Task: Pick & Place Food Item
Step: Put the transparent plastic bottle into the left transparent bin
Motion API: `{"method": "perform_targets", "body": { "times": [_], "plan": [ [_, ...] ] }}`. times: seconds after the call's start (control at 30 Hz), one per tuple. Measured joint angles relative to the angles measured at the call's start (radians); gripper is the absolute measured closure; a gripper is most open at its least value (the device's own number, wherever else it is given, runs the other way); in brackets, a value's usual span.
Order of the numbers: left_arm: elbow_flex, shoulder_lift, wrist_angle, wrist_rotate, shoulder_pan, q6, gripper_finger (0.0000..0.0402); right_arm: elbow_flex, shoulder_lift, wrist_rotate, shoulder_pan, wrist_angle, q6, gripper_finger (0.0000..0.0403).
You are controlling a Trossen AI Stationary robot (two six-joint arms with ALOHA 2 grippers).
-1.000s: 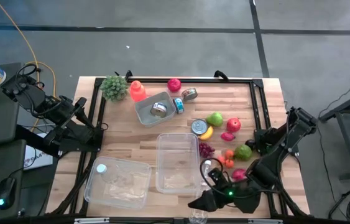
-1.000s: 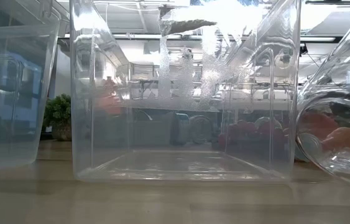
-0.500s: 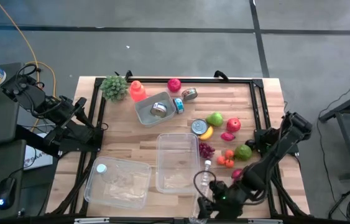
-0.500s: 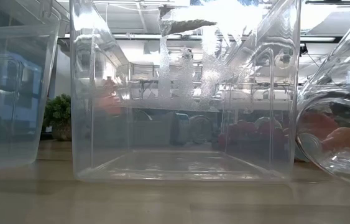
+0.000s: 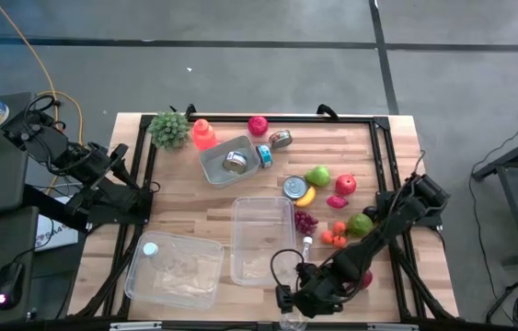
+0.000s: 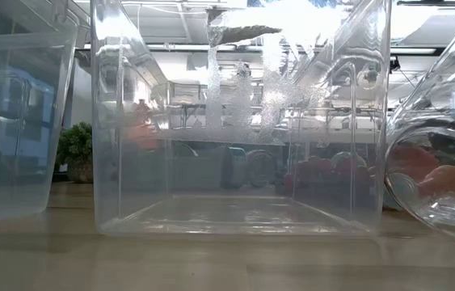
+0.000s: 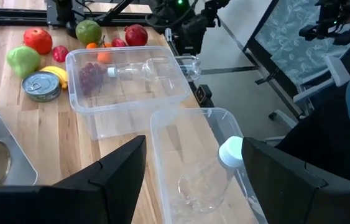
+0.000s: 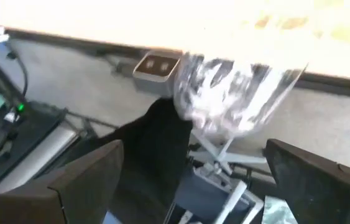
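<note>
Toy food lies in a cluster at the table's right: a green pear [image 5: 318, 175], a red apple [image 5: 345, 184], a banana [image 5: 305, 196], grapes [image 5: 305, 221], oranges [image 5: 332, 235] and a green apple [image 5: 360, 223]. A clear bottle [image 5: 305, 252] lies on its side next to them, its base [image 8: 237, 99] jutting over the near edge. My right gripper [image 5: 286, 299] hangs open low over that base, a finger [image 8: 87, 177] on either side, apart from it. My left gripper [image 7: 193, 155] waits open, raised at the table's left edge.
An open clear container [image 5: 263, 239] stands mid-table. A second one [image 5: 174, 268] at the near left holds another clear bottle [image 7: 215, 177]. At the back are a grey tray [image 5: 226, 161] with a tin, more tins, a plant [image 5: 169, 129] and an orange bottle [image 5: 203, 134].
My right gripper has sunk toward the near edge, rolling about its own line as it came down over the lying bottle's base. Its fingers stay open. The bottle and the food have not moved.
</note>
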Motion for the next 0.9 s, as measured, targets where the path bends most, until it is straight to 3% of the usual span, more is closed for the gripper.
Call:
{"method": "perform_targets", "body": {
  "times": [0.33,0.57,0.8,0.9],
  "plan": [
    [0.0,0.0,0.0,0.0,0.0,-0.001,0.0145,-0.001,0.0,0.053,0.008,-0.11,0.028,0.002],
    [0.0,0.0,0.0,0.0,0.0,-0.002,0.0145,-0.001,0.0,0.16,0.025,-0.141,0.027,0.002],
    [0.0,0.0,0.0,-0.002,0.0,-0.004,0.0145,-0.001,0.0,0.161,0.073,-0.204,0.073,0.002],
    [0.0,0.0,0.0,-0.005,0.0,-0.004,0.0145,-0.001,-0.009,0.112,0.092,-0.266,0.097,0.002]
  ]
}}
